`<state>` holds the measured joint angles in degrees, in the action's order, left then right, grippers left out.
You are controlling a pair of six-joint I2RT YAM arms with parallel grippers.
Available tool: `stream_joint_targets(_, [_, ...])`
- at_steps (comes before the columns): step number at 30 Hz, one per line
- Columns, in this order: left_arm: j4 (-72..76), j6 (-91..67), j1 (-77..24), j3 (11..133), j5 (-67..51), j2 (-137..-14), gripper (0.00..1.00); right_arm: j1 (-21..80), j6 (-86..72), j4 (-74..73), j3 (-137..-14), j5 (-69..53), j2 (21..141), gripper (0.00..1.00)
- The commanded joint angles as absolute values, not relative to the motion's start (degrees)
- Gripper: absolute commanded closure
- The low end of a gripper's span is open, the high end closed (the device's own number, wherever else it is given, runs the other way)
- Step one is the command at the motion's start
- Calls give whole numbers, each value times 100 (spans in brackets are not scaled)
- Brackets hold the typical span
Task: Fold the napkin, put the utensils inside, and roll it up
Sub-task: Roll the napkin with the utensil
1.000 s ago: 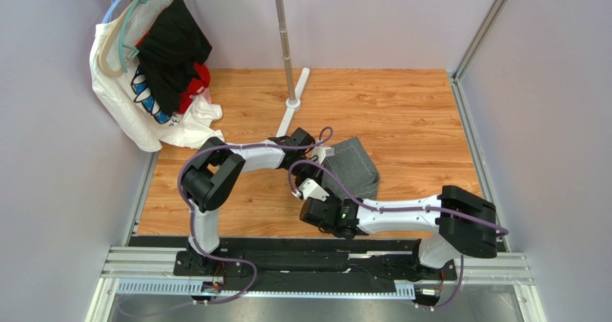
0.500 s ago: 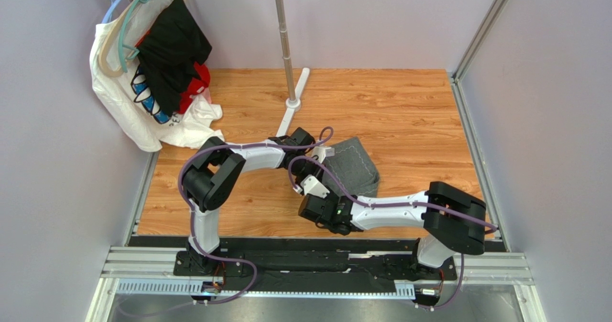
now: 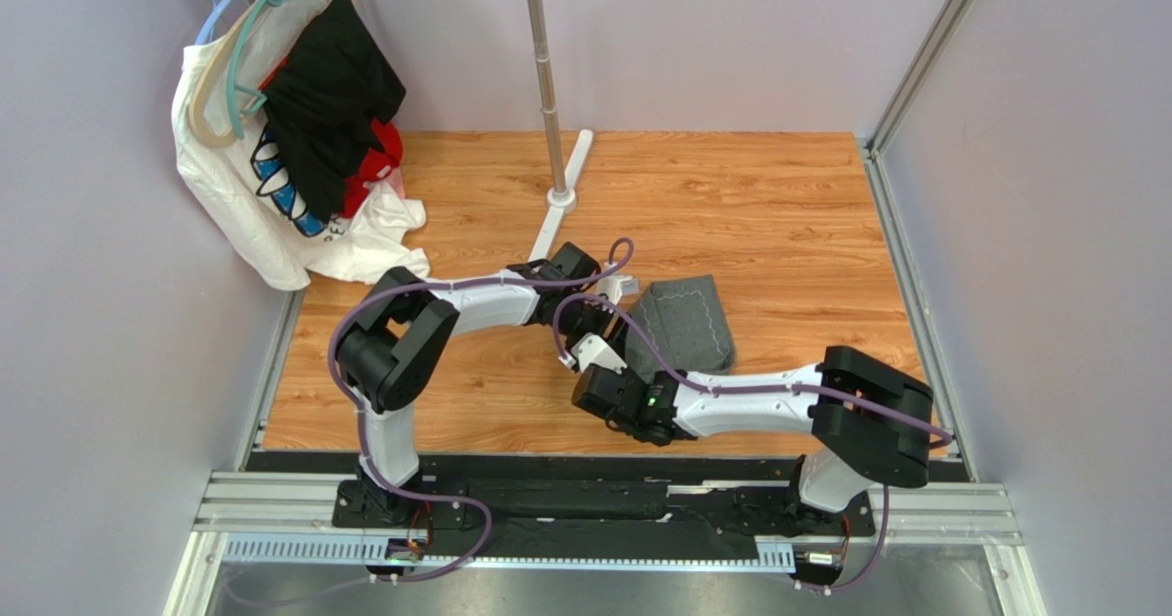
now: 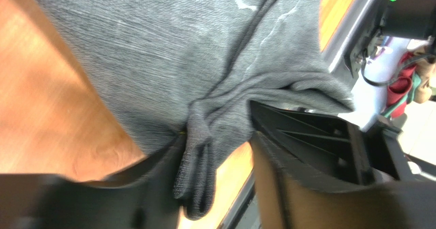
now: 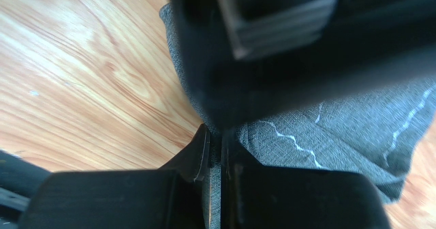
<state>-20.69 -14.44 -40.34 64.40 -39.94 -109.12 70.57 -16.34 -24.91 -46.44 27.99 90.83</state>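
Observation:
The napkin, a dark grey cloth with a pale stitched line, lies folded on the wooden table between both arms. My left gripper is at its left edge. In the left wrist view its jaws stand apart, and a bunched corner of the napkin hangs loose between them, against the left finger. My right gripper is at the near left edge. In the right wrist view it is shut on a thin strip of the napkin. The utensils are out of view.
White, black and red clothes on hangers hang at the back left. A metal pole on a white foot stands behind the napkin. Grey walls close in both sides, and a metal rail runs along the near edge.
My left gripper has opened and let go of the napkin corner. My right gripper has shut on the near edge. The cloth still lies on the table, stitching up.

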Motion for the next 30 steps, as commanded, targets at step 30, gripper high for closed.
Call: stream_joint_targets(30, [1562, -2074, -3269, 2796, -2538, -6954, 14, 5890, -1100, -1266, -3358, -1000, 7533, 100])
